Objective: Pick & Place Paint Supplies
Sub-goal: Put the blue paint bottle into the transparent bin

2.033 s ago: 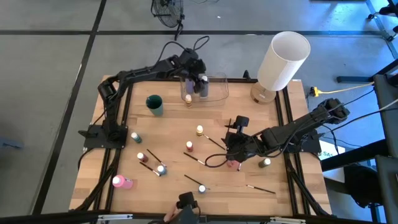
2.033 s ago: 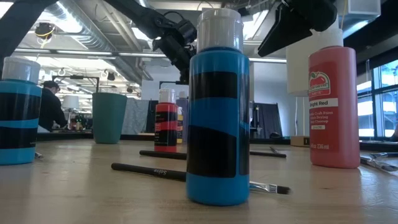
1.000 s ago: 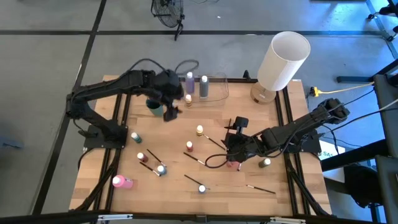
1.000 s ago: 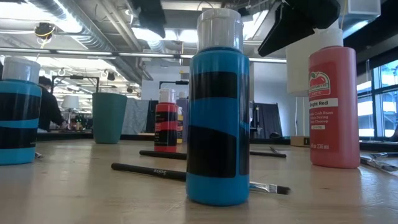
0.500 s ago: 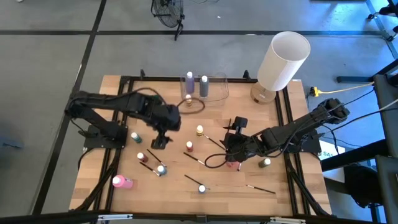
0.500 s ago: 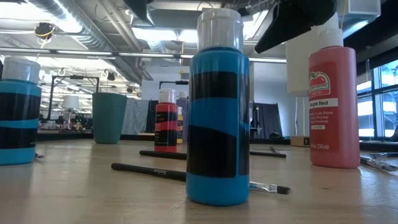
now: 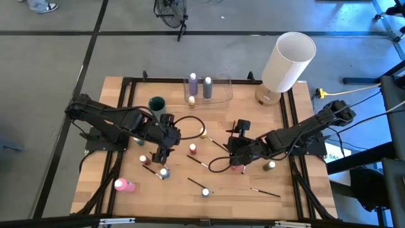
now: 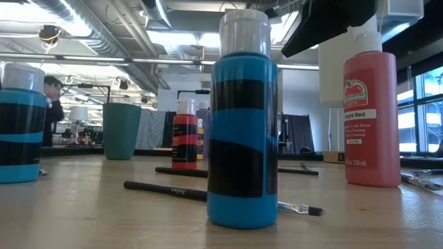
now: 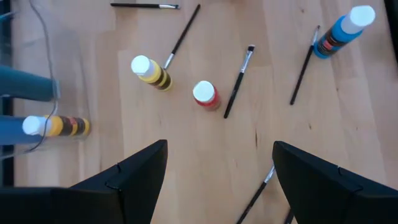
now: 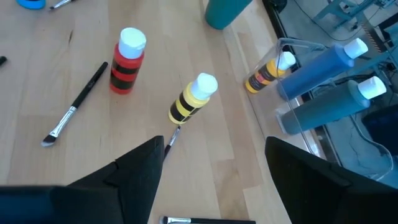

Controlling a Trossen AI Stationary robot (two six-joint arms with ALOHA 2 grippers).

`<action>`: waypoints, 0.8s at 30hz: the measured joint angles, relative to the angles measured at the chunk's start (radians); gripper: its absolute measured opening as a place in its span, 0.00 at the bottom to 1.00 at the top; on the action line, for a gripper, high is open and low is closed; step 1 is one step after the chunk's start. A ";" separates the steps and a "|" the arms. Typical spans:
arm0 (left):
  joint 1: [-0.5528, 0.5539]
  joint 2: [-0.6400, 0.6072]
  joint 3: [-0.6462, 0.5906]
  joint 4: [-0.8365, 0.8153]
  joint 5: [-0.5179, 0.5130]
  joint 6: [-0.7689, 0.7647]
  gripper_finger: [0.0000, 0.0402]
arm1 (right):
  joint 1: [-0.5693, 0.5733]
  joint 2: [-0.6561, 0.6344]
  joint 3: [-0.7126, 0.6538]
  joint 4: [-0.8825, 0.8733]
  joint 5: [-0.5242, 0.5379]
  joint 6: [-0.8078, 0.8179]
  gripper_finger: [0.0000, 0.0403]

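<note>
- Dark fingers of my left gripper [image 7: 166, 151] spread wide, nothing between them; it hovers over bare wood left of table centre.
- Just right of it stand a red bottle [image 9: 204, 95] and, farther off, a yellow bottle [image 9: 152, 73]; thin paintbrushes [image 9: 238, 81] lie scattered around them.
- Near side of it, a blue bottle [image 7: 164, 171] stands beside a brush.
- Teal cup [image 7: 157, 105] on the far-left side of me.
- Clear container [image 7: 218, 90] at the far edge holds two tall blue bottles [image 10: 329, 60] and a small yellow one [image 10: 268, 73].
- My right gripper [image 7: 236, 152] is spread open too, empty, right of centre above a pink bottle [image 8: 371, 114].
- White cylinder [image 7: 288, 61] at far right.
</note>
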 joint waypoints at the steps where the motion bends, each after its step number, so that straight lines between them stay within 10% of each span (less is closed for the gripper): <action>1: -0.007 0.000 0.000 0.000 0.000 -0.019 0.72 | 0.000 0.000 0.000 0.000 0.000 0.000 0.71; 16: -0.153 0.008 0.000 -0.014 -0.013 -0.498 0.72 | -0.002 0.000 0.000 0.003 0.001 -0.001 0.71; 24: -0.247 0.097 -0.001 -0.059 -0.027 -0.284 0.72 | -0.024 0.000 0.000 0.056 -0.054 -0.039 0.71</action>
